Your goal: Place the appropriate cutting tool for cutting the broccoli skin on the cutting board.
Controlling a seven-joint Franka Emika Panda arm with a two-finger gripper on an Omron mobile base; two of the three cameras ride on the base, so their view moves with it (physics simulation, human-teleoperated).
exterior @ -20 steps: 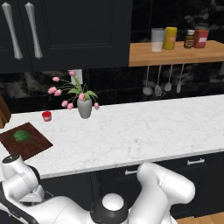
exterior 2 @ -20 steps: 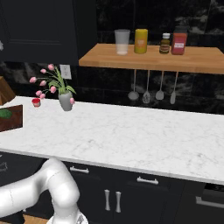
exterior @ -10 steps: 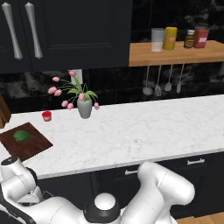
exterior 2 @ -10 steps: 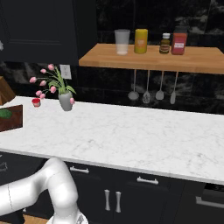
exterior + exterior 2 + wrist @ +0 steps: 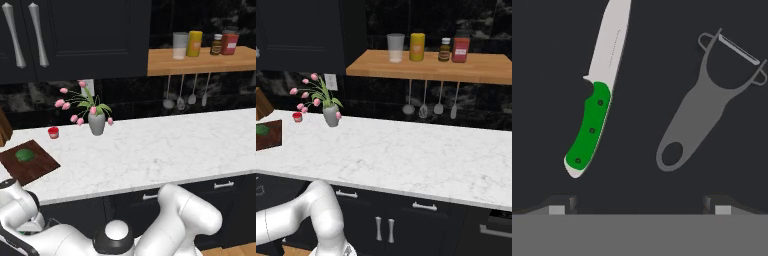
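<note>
The jaws stand wide open with nothing between them, their two tips low in the hand view. Just past them on a dark surface lies the knife [image 5: 590, 127] — green handle nearer, pale blade running away. Beside the knife, apart from it, lies the peeler [image 5: 704, 107], its forked head far from the tips.

The risk here is a wrong pick: the knife sits off to one side of the jaws' middle and the peeler just as far to the other, so a straight descent could close on nothing, or a slight drift could take the peeler. The knife also lies aslant, so a poorly turned grip could skid off the handle.

Farther off, on the bench [image 5: 165, 150], the board [image 5: 30, 165] carries the broccoli [image 5: 25, 155]; behind the board stands a red cup [image 5: 53, 132], contents unseen, then a vase [image 5: 96, 124] of pink tulips. On the shelf [image 5: 200, 62] beyond stand four jars.
</note>
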